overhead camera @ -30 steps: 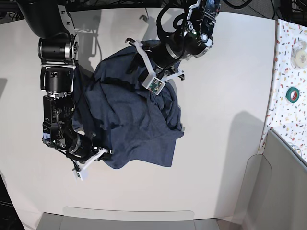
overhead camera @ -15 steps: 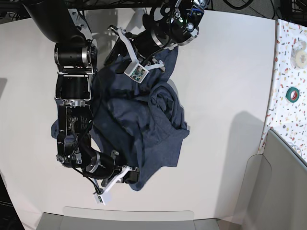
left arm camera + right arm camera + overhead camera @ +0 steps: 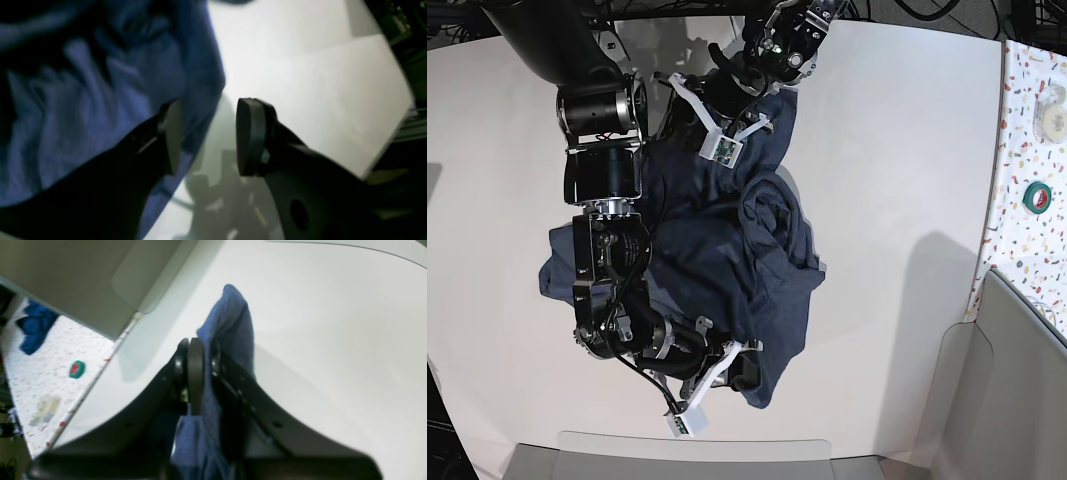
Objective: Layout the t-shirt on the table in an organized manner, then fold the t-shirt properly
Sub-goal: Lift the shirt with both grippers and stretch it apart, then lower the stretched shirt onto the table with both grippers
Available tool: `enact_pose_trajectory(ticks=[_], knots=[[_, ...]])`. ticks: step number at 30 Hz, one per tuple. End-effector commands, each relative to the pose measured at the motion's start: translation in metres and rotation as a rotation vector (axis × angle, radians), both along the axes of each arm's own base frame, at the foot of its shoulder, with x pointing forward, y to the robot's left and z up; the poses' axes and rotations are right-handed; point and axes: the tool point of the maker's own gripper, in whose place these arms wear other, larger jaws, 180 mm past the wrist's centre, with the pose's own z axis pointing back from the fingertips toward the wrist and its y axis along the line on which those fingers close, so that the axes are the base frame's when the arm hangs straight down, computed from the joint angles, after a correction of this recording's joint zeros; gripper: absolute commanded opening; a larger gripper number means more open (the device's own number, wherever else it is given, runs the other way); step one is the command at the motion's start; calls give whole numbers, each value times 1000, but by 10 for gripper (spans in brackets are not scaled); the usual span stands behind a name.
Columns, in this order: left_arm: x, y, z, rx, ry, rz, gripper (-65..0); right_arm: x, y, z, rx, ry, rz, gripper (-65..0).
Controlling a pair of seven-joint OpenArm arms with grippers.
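Base view: the t-shirt (image 3: 717, 260) lies bunched in a crumpled heap on the table (image 3: 897, 150), toward the far middle, folds piled on folds, no lettering showing. Nothing laid out yet; I judge I am in the spreading step, well short of any fold.

Right gripper (image 3: 745, 372), at the near edge of the heap: on the right wrist view the jaws are pinched tight on a fold of cloth, with a tongue of fabric (image 3: 230, 316) standing up past the pads. That hand has the shirt.

Left gripper (image 3: 206, 136), at the far edge near the top of the heap: on the left wrist view the two pads stand clearly apart, with bare table between them. One pad (image 3: 173, 133) is above the shirt's edge; the other (image 3: 250, 136) is over the white surface. It has hold of nothing.

Handling, as I read it: light, limp knit cloth, no stiffness, drapes and sags wherever unsupported, clings to itself in layers. Not fragile. A pinch risks catching two layers at once.

Where to take it: a single outer edge, hem or shoulder seam, opposite the right hand's hold, so the two can pull it flat. I cannot tell from these views which edge is which.
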Motion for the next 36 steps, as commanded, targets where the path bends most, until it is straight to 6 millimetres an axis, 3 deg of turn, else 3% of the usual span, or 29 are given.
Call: enact_pose_trajectory(ticks=[1, 5, 7, 13, 16, 19, 30, 33, 36], knots=[[7, -2, 8, -25, -28, 18, -393, 5, 4, 27, 39, -68, 5, -626], [2, 16, -35, 68, 88, 103, -397, 5, 2, 25, 36, -65, 1, -626], [-1, 32, -54, 127, 128, 142, -431, 5, 2, 25, 36, -66, 1, -626], [-2, 78, -76, 246, 173, 228, -634, 1, 0, 33, 35, -102, -4, -626], [-12, 103, -89, 328, 257, 255, -650, 1, -10, 36, 17, -121, -18, -626], [-10, 136, -91, 389, 285, 297, -650, 3, -16, 35, 7, -124, -26, -626], [11, 296, -81, 584, 326, 562, -650, 2, -47, 43, 5, -162, -92, -626], [28, 324, -68, 601, 290, 627, -648, -2, -52, 39, -2, -165, -101, -626], [46, 333, -47, 577, 234, 671, -598, -3, -53, 38, -1, -162, -102, -626]])
